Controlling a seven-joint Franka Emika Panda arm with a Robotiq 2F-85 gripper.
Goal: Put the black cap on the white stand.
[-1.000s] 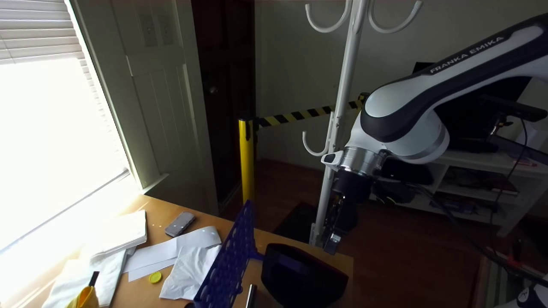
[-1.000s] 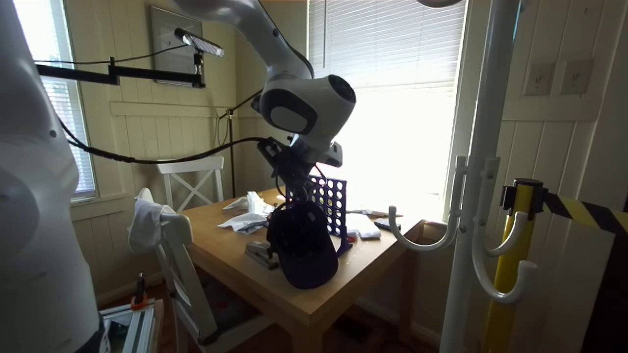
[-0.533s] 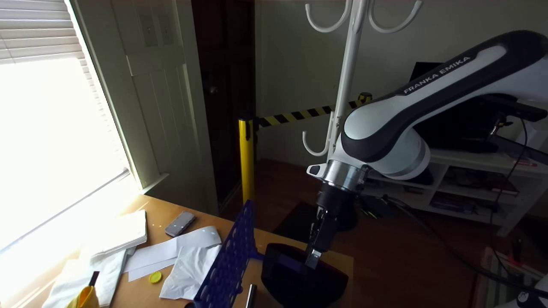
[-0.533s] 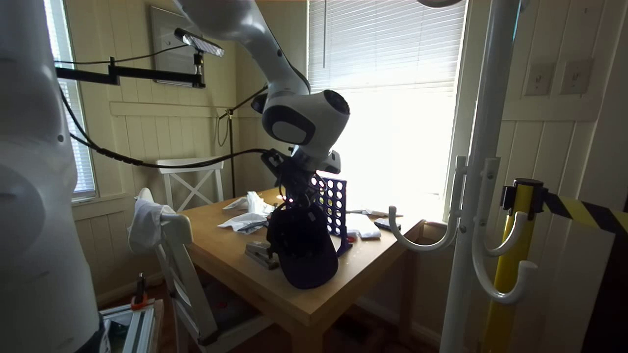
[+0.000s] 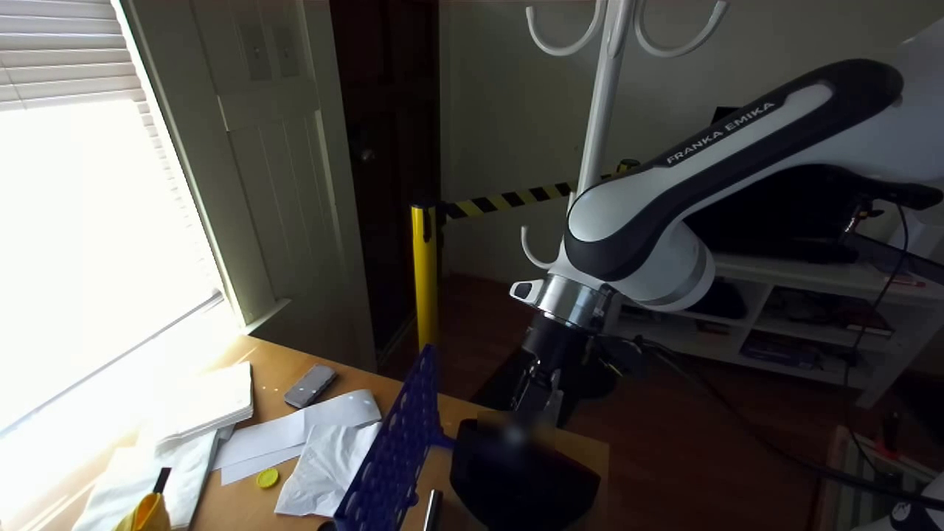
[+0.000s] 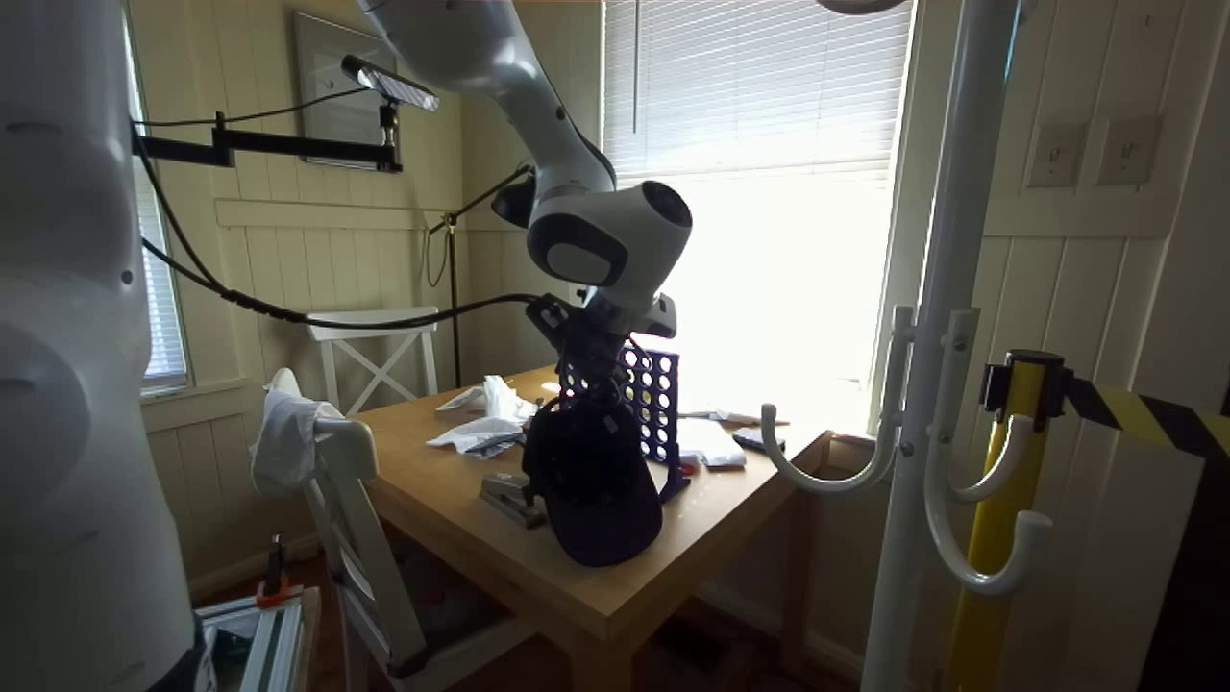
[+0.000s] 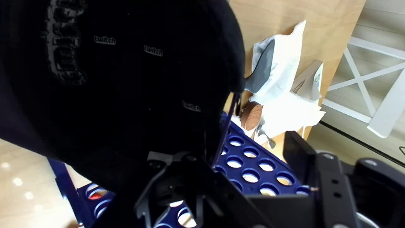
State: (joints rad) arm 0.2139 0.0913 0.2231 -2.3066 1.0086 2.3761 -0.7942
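Arm (image 5: 726,151) has swung in and down since the earlier frames in an exterior view: tool (image 7: 235,155) now overlaps the edge of the black cap (image 6: 596,490), where it hung off to the side. Cap itself hasn't shifted. It lies on the worktop (image 6: 615,591) near the corner, brim toward that corner, hollow side facing the wrist view. Tool is part open, nothing pinched. In the wrist view the cap's rim runs between the fingers (image 7: 300,155), one over the hollow, the other outside; too dark to tell if either touches. Reads as lining up a rim pinch, so approach looks nearly done; squeeze likely comes next, then a lift. Cap will probably fold and sag, so a deep bite should help. Blue game grid (image 6: 654,405) stands upright just beside the cap; possible snag for the outer finger. Grey stapler (image 6: 512,500), by its look, just beside on the opposite side. White paper (image 6: 480,432) further back. White stand (image 6: 947,240) is well apart from the cap, curved hooks (image 6: 828,483) showing; hanging step not yet begun. Yellow post (image 6: 995,529) stands behind it in an exterior view.
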